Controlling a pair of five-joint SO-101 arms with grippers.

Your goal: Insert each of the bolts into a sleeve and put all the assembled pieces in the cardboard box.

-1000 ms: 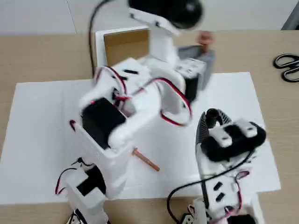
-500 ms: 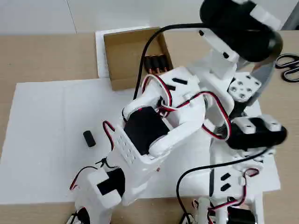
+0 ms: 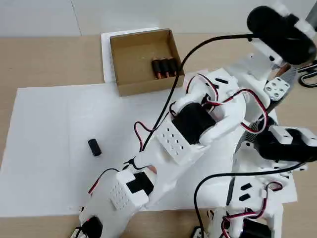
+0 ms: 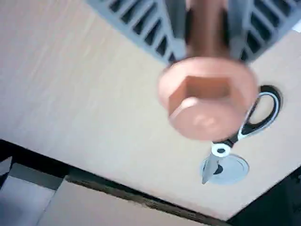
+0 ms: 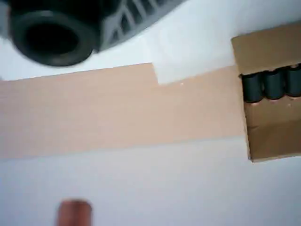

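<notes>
L claw [image 4: 207, 28] grips copper-coloured hex-head bolt [image 4: 207, 101] over wooden bench [image 4: 84, 84], w/ black-handled scissors [image 4: 247, 125] below. R claw [image 5: 63, 14] clamps black cylindrical sleeve [image 5: 51, 40]. Brown cardboard box [image 3: 133, 49] holds 3 assembled pcs [image 3: 164, 68]. 2nd black sleeve [image 3: 94, 147] lies on white paper sheet [image 3: 49, 124].

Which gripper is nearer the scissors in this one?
Left. The left gripper, clamping a bolt, hangs right beside the scissors. The right gripper, holding a sleeve, sits nearer the front over the white paper, facing the cardboard box.

In the jaws a black sleeve [image 5: 51, 40] — cardboard box [image 5: 268, 136], three pieces [image 5: 273, 84] inside.
</notes>
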